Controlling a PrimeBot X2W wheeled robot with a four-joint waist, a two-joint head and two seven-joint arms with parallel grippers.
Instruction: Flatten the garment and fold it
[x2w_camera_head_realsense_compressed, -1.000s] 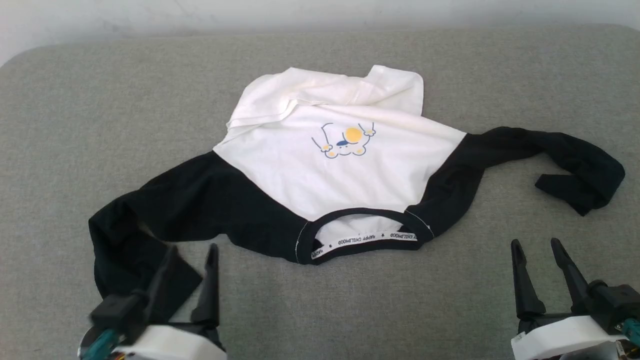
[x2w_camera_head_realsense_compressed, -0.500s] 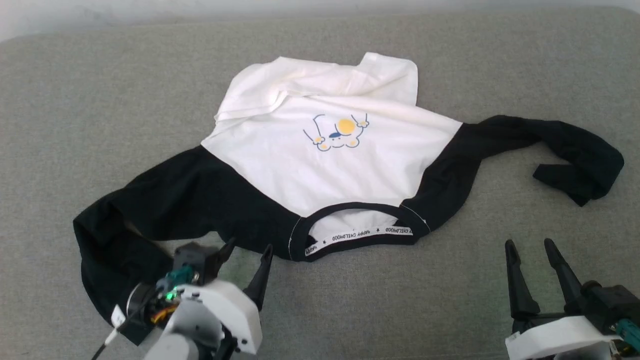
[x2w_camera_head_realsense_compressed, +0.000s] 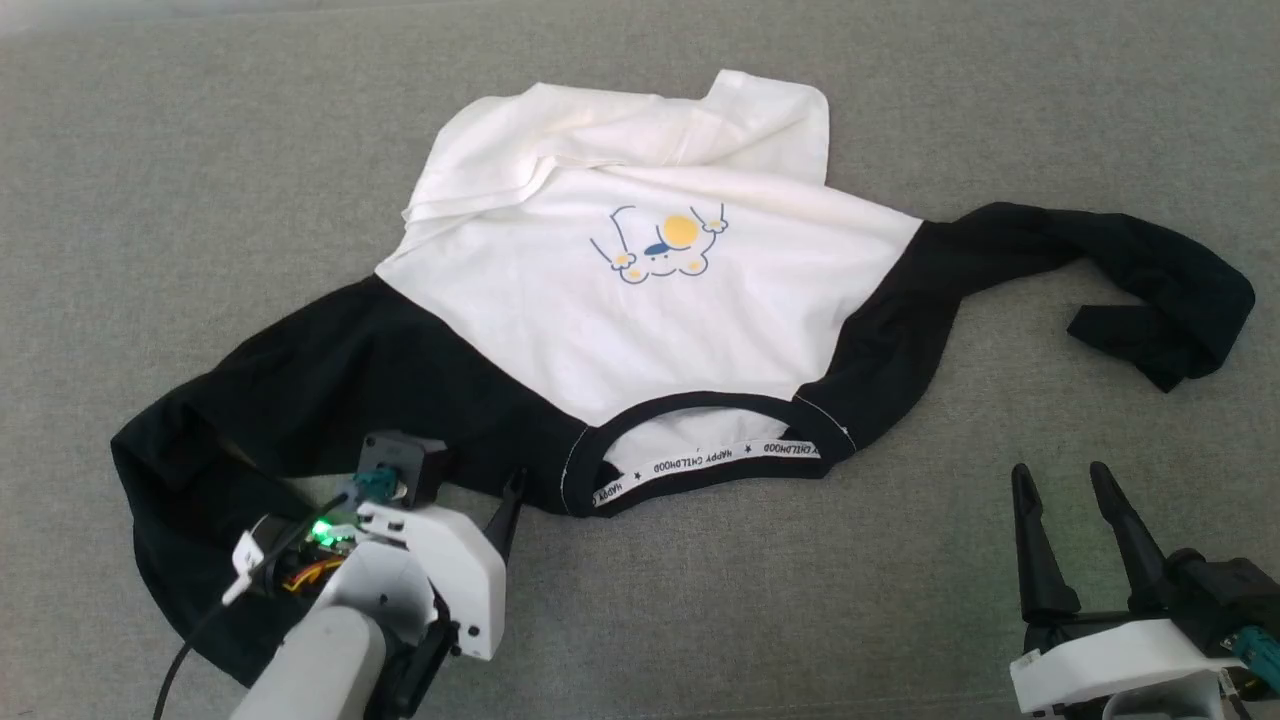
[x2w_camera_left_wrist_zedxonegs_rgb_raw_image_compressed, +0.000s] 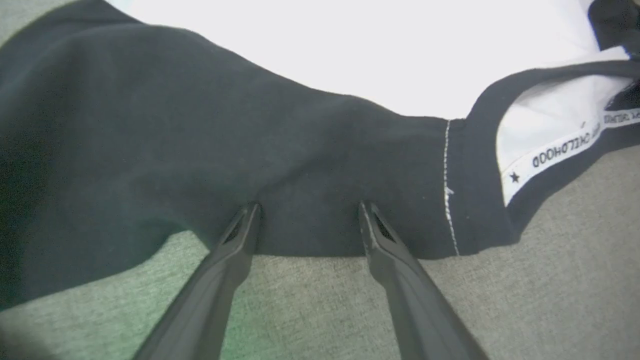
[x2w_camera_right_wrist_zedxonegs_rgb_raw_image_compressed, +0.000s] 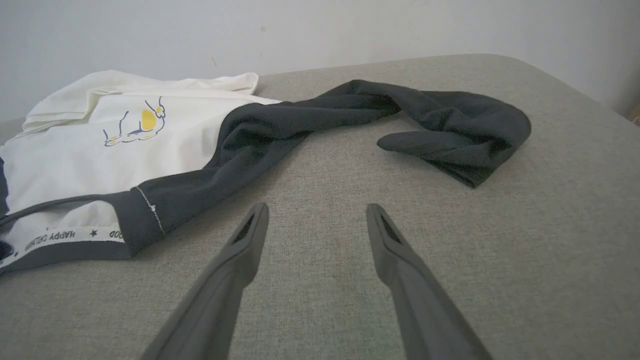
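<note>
The garment lies face up on the grey cushion, collar toward me, its far hem folded over. The black sleeve on the left is bunched; the one on the right is twisted and doubled back. My left gripper is open, with its fingertips over the near edge of the black shoulder, just left of the collar seam; nothing is between its fingers. My right gripper hangs open over bare cushion to the right of the collar, apart from the cloth.
The grey upholstered surface stretches all around the garment. In the right wrist view it rounds off at the far right, and a pale wall stands behind it.
My left gripper has moved forward and right, from the bunched sleeve to the black shoulder beside the collar. The head camera has tipped downward. The right gripper has stayed put, open.
</note>
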